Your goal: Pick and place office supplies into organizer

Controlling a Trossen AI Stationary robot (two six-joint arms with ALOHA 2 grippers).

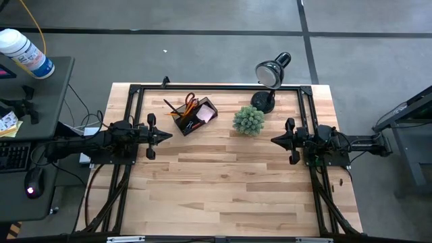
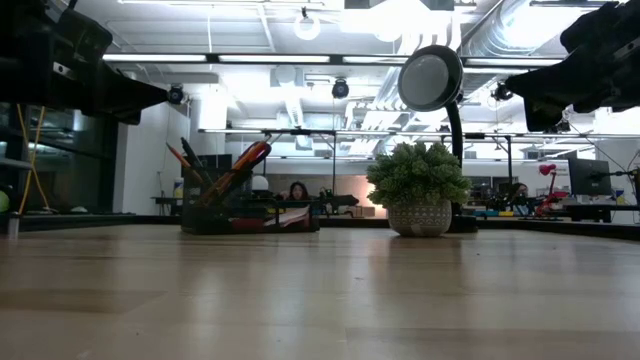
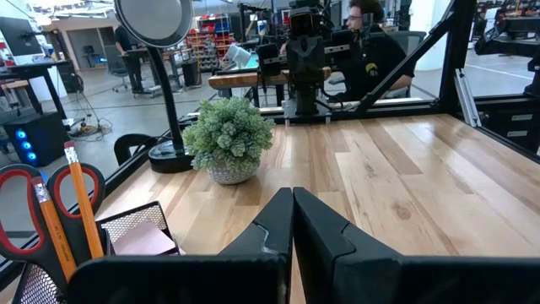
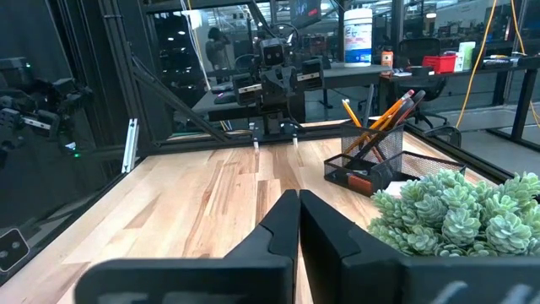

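the organizer [image 3: 126, 232] is cut off at the lower left of the left wrist frame, the scissors [image 3: 29, 203] clipped by the left edge. in the overhead frame, its contents [image 1: 192, 111] are small but can be told apart.

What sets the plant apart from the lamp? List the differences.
The plant is green and spiky, sitting low in a pale pot; the lamp is black, with a thin stem rising above the plant to a round head. The plant stands nearer the table's middle; the lamp stands behind it at the far edge. Both stand upright, right of the organizer, untouched by either pincer.
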